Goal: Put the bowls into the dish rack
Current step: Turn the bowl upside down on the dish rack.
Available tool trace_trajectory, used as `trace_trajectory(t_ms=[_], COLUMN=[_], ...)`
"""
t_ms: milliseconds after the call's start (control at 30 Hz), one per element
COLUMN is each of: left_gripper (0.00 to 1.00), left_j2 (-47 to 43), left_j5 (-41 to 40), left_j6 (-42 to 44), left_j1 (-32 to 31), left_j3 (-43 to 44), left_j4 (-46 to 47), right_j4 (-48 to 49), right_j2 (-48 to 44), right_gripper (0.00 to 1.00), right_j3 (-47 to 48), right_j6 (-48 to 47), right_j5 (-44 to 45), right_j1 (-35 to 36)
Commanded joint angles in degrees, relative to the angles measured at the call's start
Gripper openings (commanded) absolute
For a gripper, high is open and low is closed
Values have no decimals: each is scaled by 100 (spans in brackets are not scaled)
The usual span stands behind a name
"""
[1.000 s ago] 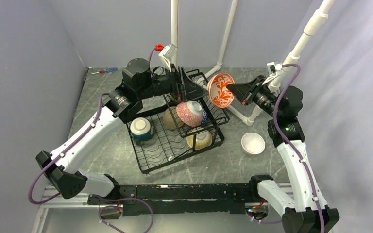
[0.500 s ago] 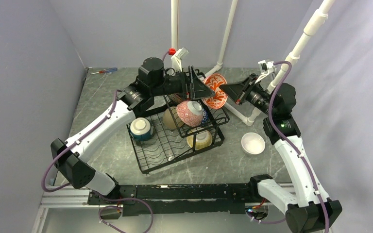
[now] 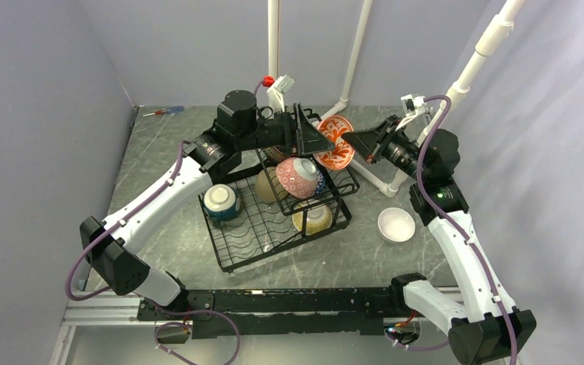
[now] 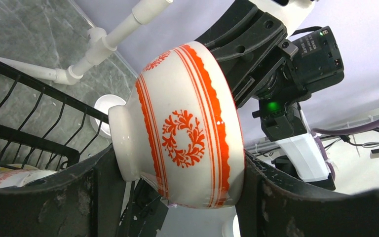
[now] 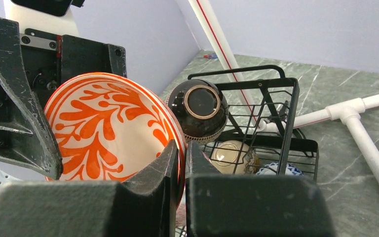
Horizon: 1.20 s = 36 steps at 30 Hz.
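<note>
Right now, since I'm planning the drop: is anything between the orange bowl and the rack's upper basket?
Nothing lies in the gap, but a dark brown bowl already lies on its side in the upper basket, close beside the orange bowl. The right gripper pinches the orange bowl's rim; the left gripper flanks it with both jaws.

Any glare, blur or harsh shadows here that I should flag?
Top external: even, soft light, only faint shadows under the dish rack, all sharp. Left wrist: small glints on the orange-patterned bowl, pattern crisp. Right wrist: the right gripper fills the foreground slightly soft; bowl and rack behind are clear.
</note>
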Motion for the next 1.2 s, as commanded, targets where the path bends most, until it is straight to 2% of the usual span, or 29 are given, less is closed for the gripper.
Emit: trace_trajectory(t_ms=[0, 33, 67, 200, 300, 433, 567, 900, 1167], left_gripper=[12, 5, 3, 3, 3, 3, 3, 3, 3], left_j2=[-180, -217, -255, -318, -352, -587, -959, -2424, -3745], left_j5=[-198, -257, -305, -471, -512, -541, -842, -2062, -3100], left_j6=[177, 200, 228, 286, 290, 405, 785, 2590, 4078], left_j1=[-7, -4, 9, 111, 268, 440, 504, 533, 533], left_j3=[-51, -106, -154, -251, -343, -674, -910, -1663, -2225], left_j4=[65, 109, 145, 104, 88, 611, 866, 433, -1037], right_j4=[551, 546, 536, 533, 580, 596, 568, 705, 685], right_j2=[-140, -141, -137, -70, -13, 58, 110, 213, 311], right_gripper=[11, 20, 28, 55, 67, 79, 85, 93, 94], right_j3=[256, 245, 234, 184, 130, 153, 177, 30, -101], right_j6=[-14, -22, -35, -47, 0, 9, -27, 22, -44], right_j5=[215, 228, 245, 232, 193, 109, 61, -57, -135], right_j1=[40, 41, 35, 38, 34, 41, 39, 35, 36])
